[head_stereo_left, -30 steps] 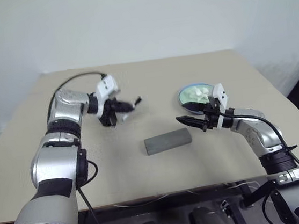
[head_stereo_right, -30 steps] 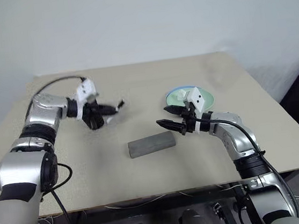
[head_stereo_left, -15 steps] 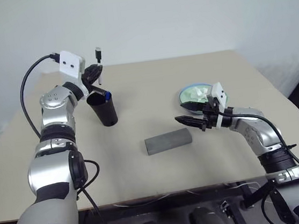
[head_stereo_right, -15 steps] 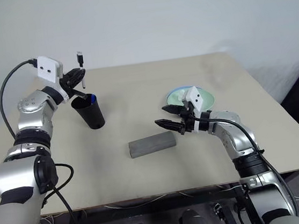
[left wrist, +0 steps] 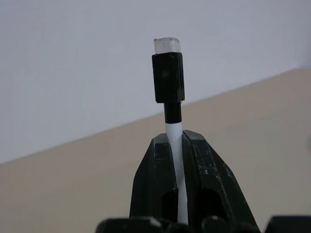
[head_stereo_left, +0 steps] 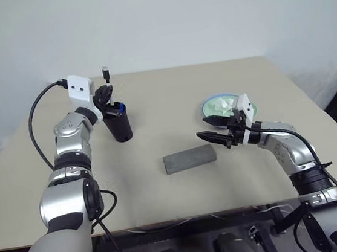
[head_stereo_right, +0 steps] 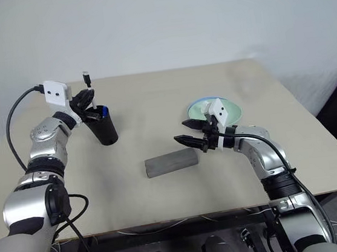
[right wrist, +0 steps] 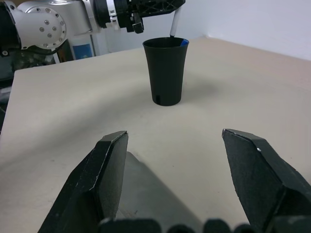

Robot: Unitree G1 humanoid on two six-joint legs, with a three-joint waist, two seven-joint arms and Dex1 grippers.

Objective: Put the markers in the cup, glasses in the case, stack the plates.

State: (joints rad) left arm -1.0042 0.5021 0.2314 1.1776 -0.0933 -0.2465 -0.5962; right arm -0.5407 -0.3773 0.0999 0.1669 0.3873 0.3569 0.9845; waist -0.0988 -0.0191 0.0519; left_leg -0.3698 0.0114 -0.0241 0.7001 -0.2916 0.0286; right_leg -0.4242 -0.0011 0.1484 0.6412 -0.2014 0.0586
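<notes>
grey felt glasses case [head_stereo_left: 188, 158]: lid down, lying flat near the front middle of the beige table [head_stereo_left: 183, 197], untouched. right gripper [head_stereo_left: 212, 129]: fingers spread wide and empty, hovering just past the case's right end, pointing toward the cup. stacked plates [head_stereo_left: 220, 106]: pale mint over light blue, just behind the right gripper, with a crumpled white tissue [head_stereo_left: 222, 102] on top. black tapered cup [head_stereo_left: 116, 123]: upright toward the far left of the table, a blue-capped marker [head_stereo_left: 116, 109] already showing at its rim. left gripper [head_stereo_left: 104, 98]: fingers pressed together on the white barrel of the black-capped marker [head_stereo_left: 106, 78], held upright, cap end up, lower tip at or just inside the cup's mouth. handling note: the step reads as dropping this second marker in; best kept vertical and centred over the opening, lowered until the tip is well below the rim, then let go gently. a release at a slant or against the rim risks tipping the light cup.
</notes>
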